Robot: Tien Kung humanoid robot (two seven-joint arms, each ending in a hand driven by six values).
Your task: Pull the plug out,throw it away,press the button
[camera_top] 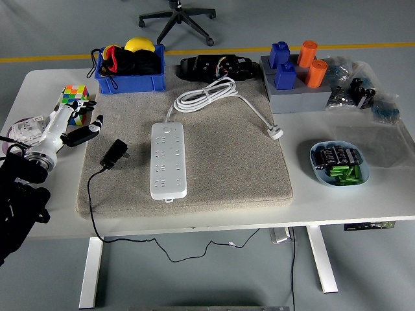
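The plug (115,153) lies loose on the mat (214,168), out of the strip (168,160). My left hand (68,126) hangs open beside it, holding nothing.

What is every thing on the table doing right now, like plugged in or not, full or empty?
black plug: out, lying on the mat left of the strip.
power strip: flat, sockets empty.
white cord: coiled, its plug loose.
left hand: open, holding nothing.
blue bin: full.
blue dish: holding batteries.
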